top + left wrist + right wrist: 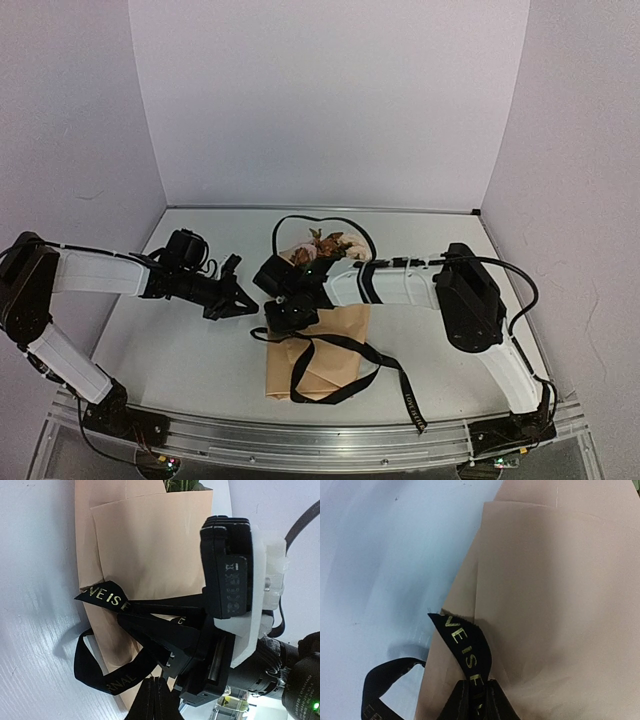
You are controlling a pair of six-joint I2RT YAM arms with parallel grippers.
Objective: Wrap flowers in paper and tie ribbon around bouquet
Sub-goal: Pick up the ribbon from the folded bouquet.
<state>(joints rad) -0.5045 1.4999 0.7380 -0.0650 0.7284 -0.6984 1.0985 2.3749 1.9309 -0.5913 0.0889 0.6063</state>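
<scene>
Partly, the flowers (325, 246) of the one bouquet (338, 345) are hidden behind the right arm (400, 285). Over the bouquet, one ribbon (465, 647) is pinched by the right gripper (476, 701); the left gripper (248, 306) beside it is pressed shut.

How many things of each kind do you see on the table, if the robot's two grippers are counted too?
paper-wrapped bouquet: 1
black ribbon: 1
grippers: 2, the left gripper and the right gripper
Total: 4
</scene>
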